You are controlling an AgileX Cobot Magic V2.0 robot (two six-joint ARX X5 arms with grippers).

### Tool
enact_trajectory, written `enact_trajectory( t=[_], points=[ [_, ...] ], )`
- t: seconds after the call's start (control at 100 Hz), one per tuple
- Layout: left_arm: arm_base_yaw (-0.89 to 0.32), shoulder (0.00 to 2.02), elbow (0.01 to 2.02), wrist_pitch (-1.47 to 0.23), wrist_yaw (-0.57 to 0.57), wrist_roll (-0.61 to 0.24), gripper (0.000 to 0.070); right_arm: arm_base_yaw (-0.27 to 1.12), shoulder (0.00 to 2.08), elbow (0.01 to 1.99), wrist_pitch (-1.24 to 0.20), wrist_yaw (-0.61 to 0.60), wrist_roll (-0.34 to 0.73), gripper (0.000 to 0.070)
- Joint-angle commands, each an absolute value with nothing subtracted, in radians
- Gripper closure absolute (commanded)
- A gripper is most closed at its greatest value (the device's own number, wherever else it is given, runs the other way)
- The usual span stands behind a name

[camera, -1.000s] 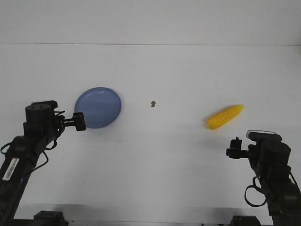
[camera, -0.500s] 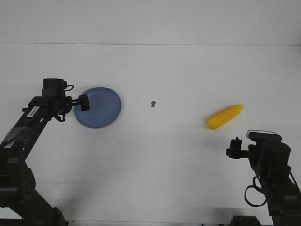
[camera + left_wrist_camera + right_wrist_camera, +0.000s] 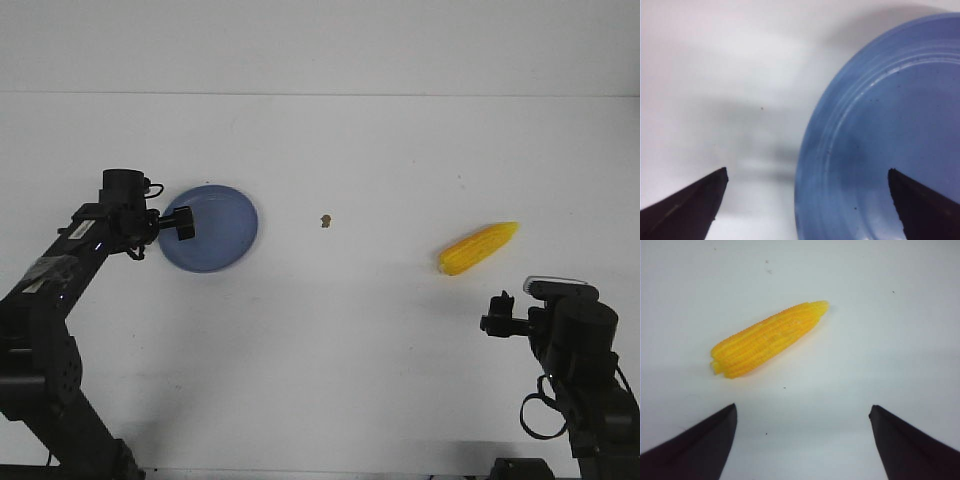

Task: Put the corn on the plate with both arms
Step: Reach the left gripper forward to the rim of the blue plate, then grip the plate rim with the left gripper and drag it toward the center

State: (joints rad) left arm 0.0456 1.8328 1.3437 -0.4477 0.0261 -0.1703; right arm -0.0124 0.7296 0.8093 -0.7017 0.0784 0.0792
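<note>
The blue plate (image 3: 211, 227) lies on the white table at the left. My left gripper (image 3: 181, 222) hangs over its left rim, open, one finger over the plate (image 3: 880, 135) and the other over bare table. The yellow corn (image 3: 478, 248) lies at the right, its pointed end toward the far right. My right gripper (image 3: 497, 315) stands open a little nearer than the corn (image 3: 767, 338), apart from it, with nothing between its fingers.
A small brown speck (image 3: 325, 221) lies on the table between plate and corn. The table's far edge (image 3: 320, 95) meets the white wall behind.
My left arm has swung down and forward, bringing its gripper from beside the plate's left edge to over the rim. The right arm and the corn have not moved.
</note>
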Motion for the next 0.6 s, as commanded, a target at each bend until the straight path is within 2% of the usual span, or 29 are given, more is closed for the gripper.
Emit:
enact_trajectory(
  t=[0.0, 0.13, 0.18, 0.3, 0.36, 0.43, 0.5, 0.59],
  points=[
    [0.048, 1.872, 1.366, -0.447, 0.025, -0.159, 0.0051, -0.012, 0.732, 0.825, -0.696, 0.076, 0.086, 0.0139],
    [0.048, 1.879, 1.366, -0.447, 0.026, -0.16, 0.0069, -0.012, 0.732, 0.825, -0.696, 0.076, 0.086, 0.0139],
    [0.048, 1.879, 1.366, -0.444, 0.026, -0.16, 0.0149, -0.012, 0.732, 0.825, -0.696, 0.076, 0.086, 0.0139],
    [0.048, 1.878, 1.366, -0.446, 0.026, -0.159, 0.0419, -0.012, 0.732, 0.825, -0.696, 0.076, 0.086, 0.0139],
    [0.048, 1.878, 1.366, -0.444, 0.026, -0.16, 0.0532, -0.012, 0.732, 0.825, -0.696, 0.076, 0.086, 0.0139],
    [0.048, 1.878, 1.366, -0.442, 0.026, -0.159, 0.0606, -0.012, 0.732, 0.825, -0.696, 0.076, 0.086, 0.0139],
    [0.049, 1.878, 1.366, -0.444, 0.027, -0.161, 0.065, -0.012, 0.732, 0.825, -0.696, 0.076, 0.086, 0.0139],
    [0.053, 1.873, 1.367, -0.447, 0.061, -0.162, 0.067, -0.012, 0.732, 0.825, -0.696, 0.076, 0.086, 0.0139]
  ],
)
